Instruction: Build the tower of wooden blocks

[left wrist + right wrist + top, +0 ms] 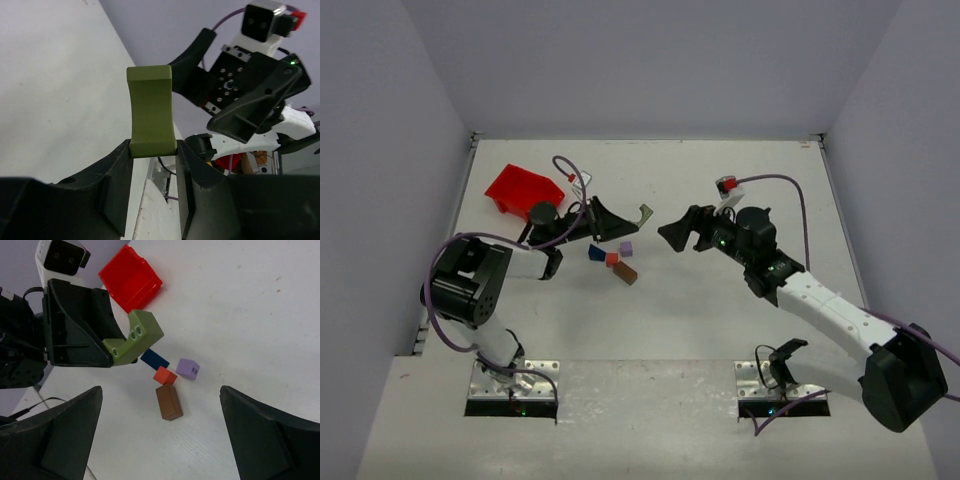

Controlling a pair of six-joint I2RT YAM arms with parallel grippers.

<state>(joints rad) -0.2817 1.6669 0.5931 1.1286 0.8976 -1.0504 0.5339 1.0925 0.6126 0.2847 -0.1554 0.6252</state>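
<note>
L gripper (pixel 154 150) clamped on olive-green arch block (pixel 150 110) (raised off table (pixel 720 330)), R gripper (pixel 680 230) spread wide, empty, brown block (pixel 169 402), orange-red block (pixel 165 375), lilac block (pixel 188 369), dark blue block (pixel 154 359) clustered loose.

- Top external: overhead, behind the arm bases (pixel 515 385).
- Left wrist: close, facing the right gripper (pixel 194 95).
- Right wrist: tilted down; all share the green arch block (pixel 135 337).

We see a robotics lab test cell: a white table (pixel 660 330) boxed in by plain pale walls (pixel 650 60), a left arm (pixel 520 262) and a right arm (pixel 825 300) bolted to metal base plates (pixel 545 375) at its near edge, purple cables (pixel 782 180) looping off their wrists.
</note>
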